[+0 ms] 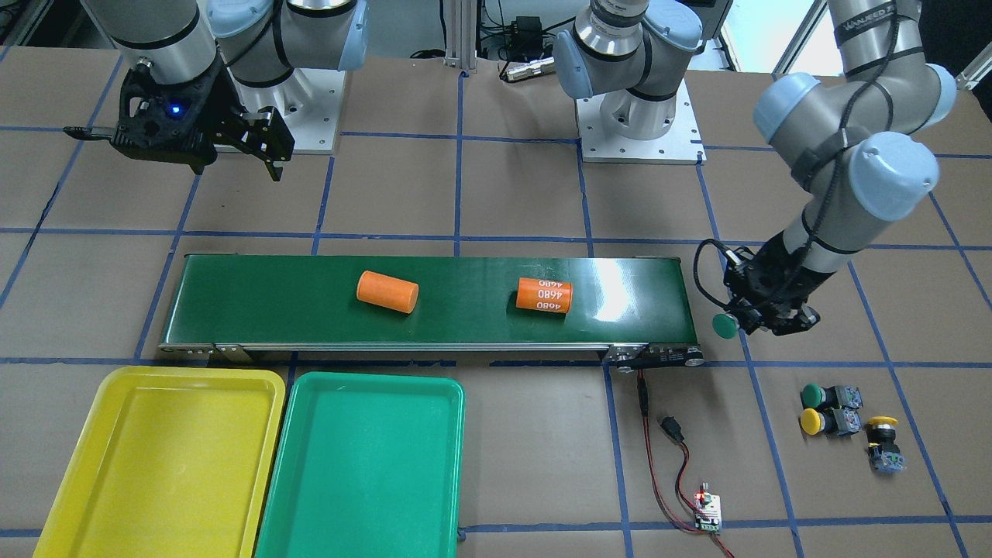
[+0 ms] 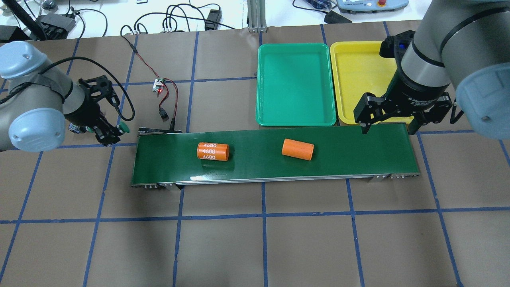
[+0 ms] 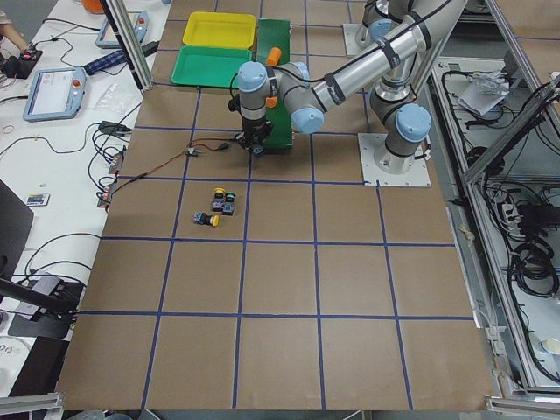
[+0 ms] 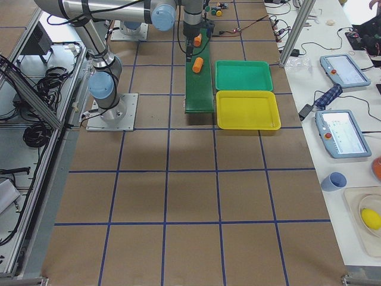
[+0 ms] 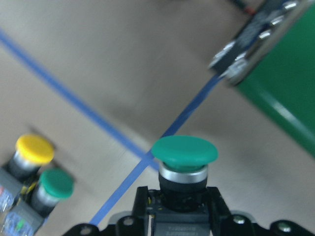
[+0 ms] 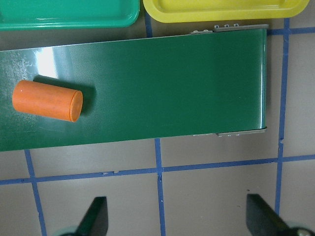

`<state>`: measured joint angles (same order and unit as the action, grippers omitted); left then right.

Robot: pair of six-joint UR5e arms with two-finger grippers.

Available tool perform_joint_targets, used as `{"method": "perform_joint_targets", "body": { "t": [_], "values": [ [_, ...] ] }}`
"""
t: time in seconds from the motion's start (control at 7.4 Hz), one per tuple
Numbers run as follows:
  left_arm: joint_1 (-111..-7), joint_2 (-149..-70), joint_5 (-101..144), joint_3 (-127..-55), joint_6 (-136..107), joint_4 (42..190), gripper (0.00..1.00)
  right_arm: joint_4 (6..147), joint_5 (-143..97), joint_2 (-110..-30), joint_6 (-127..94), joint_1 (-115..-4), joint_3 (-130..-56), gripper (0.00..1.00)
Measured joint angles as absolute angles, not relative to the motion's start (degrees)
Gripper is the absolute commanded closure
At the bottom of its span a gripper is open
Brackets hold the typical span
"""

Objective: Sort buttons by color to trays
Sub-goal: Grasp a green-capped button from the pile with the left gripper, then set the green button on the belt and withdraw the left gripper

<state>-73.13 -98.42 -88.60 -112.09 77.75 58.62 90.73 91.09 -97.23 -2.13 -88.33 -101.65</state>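
Note:
My left gripper (image 1: 740,321) is shut on a green-capped button (image 1: 726,326) and holds it just off the belt's end; it also shows in the left wrist view (image 5: 184,156) and the overhead view (image 2: 124,128). Three more buttons sit on the table past it: a green one (image 1: 813,395), a yellow one (image 1: 811,422) and another yellow one (image 1: 883,425). The yellow tray (image 1: 116,473) and the green tray (image 1: 364,473) lie side by side, both empty. My right gripper (image 2: 388,125) is wide open and empty above the belt's other end.
A long dark-green conveyor belt (image 1: 449,310) carries two orange cylinders, a plain one (image 1: 387,292) and one marked 4680 (image 1: 544,295). A small circuit board (image 1: 707,511) with red and black wires lies near the belt's end.

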Motion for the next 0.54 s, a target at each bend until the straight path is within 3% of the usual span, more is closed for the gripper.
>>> {"method": "perform_joint_targets", "body": {
  "t": [0.27,0.41,0.54],
  "values": [
    [-79.26,-96.67,-88.57,-113.93,82.64,58.55,1.0,90.66,91.11,-97.28,-2.08,-88.33,-101.68,0.0],
    [-81.14,-96.47,-88.56,-115.05,85.05,58.05,0.8,90.61,91.13,-97.29,-2.07,-88.33,-101.69,0.0],
    [-82.25,-96.28,-88.56,-116.15,86.51,57.55,0.53,90.55,91.14,-97.29,-2.05,-88.33,-101.76,0.0]
  ]
}}
